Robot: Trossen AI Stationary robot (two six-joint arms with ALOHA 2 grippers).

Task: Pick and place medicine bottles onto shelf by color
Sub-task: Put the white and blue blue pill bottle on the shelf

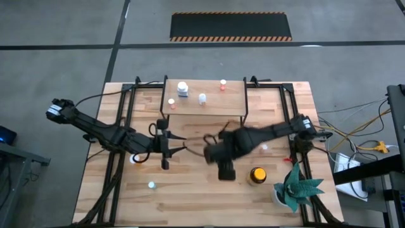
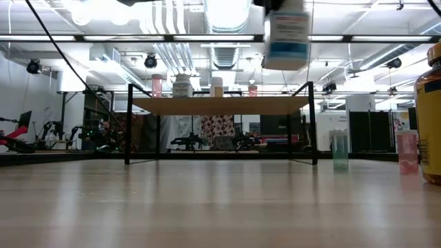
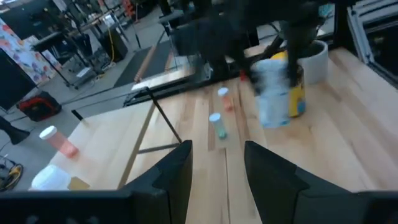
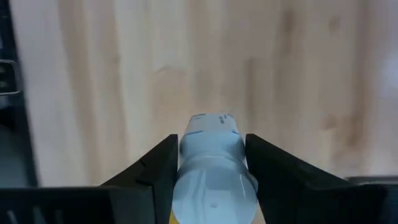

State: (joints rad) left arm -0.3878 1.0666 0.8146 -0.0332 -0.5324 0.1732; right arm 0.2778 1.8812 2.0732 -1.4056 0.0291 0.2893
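Transport step of the sort. Right gripper (image 4: 211, 168) carries a pale-blue plastic bottle with a white label (image 4: 212, 171) clear of the light wooden counter (image 4: 112, 81); its two dark fingers (image 4: 152, 165) press against the bottle's opposite sides, the body filling the gap between them and the far end projecting beyond the tips. In the low view the same bottle (image 2: 286, 38) hangs in the air above the level of the low light-wood shelf on thin black legs (image 2: 220, 105), nearer the camera than the shelf. In the high view the right gripper (image 1: 223, 152) lies over mid-counter, short of the shelf (image 1: 204, 109).

Left gripper (image 3: 217, 165) waits near mid-counter, its fingers (image 3: 177, 168) moderately apart with nothing between them; ahead of them stand small capped vials (image 3: 217, 123) and, farther off, the carried bottle in front of a larger amber bottle with a yellow label (image 3: 297, 93).

The shelf already bears several small bottles: a white one (image 1: 183, 88), another white one (image 1: 202, 97), a red-capped one (image 1: 223, 83) and an orange-capped one (image 1: 171, 102). Other vials (image 1: 151, 185) and the amber bottle (image 1: 257, 175) are on the counter beside a green spiky plant-like object (image 1: 297, 187).

Next move, by judgement: carry the bottle over the shelf edge, lower it onto a bare patch beside bottles of matching colour, and part the fingers only once its base rests flat. Which group it belongs with cannot be told for certain.
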